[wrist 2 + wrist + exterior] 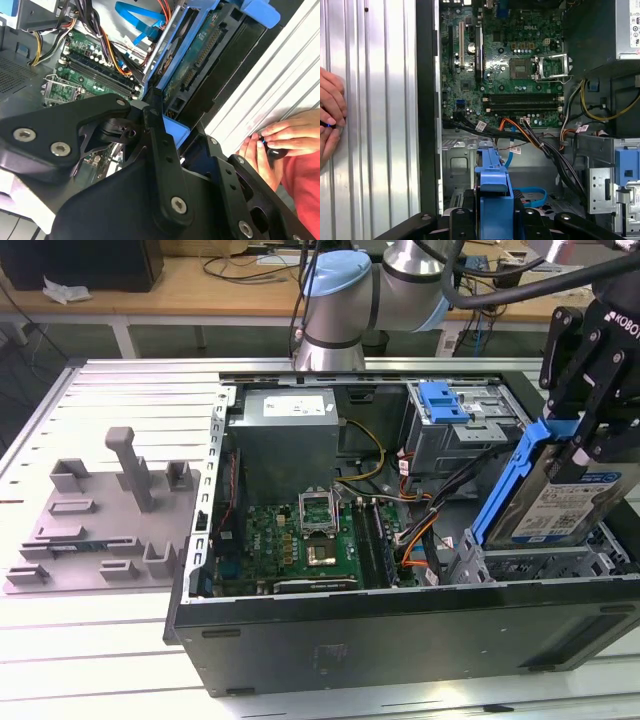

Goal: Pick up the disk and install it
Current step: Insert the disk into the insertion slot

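Silver disk, blue-framed, white-labelled, held tilted by the tool

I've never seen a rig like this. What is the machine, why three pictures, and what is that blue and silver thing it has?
The machine is a robot arm with a black gripper, a clamp, at its end. The exterior view comes from a camera standing off the arm; both wrist views come from cameras riding on the arm near the gripper. On the slatted metal table lies an open computer case, its green motherboard showing, with a grey plastic fixture at the exterior view's left. The gripper is shut on the disk, a silver hard drive in a blue frame, held tilted over the case's end at the exterior view's right. A person's hands are over the table beside the case in both wrist views.
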### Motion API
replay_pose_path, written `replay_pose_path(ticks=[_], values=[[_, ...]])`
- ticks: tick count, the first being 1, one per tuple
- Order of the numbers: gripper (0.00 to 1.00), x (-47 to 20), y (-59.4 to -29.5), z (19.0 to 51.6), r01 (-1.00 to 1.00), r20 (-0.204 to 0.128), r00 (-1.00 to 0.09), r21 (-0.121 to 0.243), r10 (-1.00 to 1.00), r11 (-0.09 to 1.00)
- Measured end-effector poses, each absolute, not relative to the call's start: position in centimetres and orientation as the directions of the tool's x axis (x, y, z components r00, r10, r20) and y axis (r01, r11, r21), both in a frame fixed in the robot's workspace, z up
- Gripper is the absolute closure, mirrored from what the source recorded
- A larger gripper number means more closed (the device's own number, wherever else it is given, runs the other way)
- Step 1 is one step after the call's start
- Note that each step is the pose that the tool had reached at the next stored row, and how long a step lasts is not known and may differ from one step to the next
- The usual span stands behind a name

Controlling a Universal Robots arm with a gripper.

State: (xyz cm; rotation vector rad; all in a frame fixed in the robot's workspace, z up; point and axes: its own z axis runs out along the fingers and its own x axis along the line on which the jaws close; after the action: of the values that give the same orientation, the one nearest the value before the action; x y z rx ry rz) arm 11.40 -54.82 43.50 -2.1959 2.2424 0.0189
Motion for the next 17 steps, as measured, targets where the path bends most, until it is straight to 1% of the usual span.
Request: replay_pose_path(ticks=[17], values=[[0.64, 11.4, -54.8, 42.3, -1.0, -0.011, -0.021, 0.006, -1.0, 0.021]])
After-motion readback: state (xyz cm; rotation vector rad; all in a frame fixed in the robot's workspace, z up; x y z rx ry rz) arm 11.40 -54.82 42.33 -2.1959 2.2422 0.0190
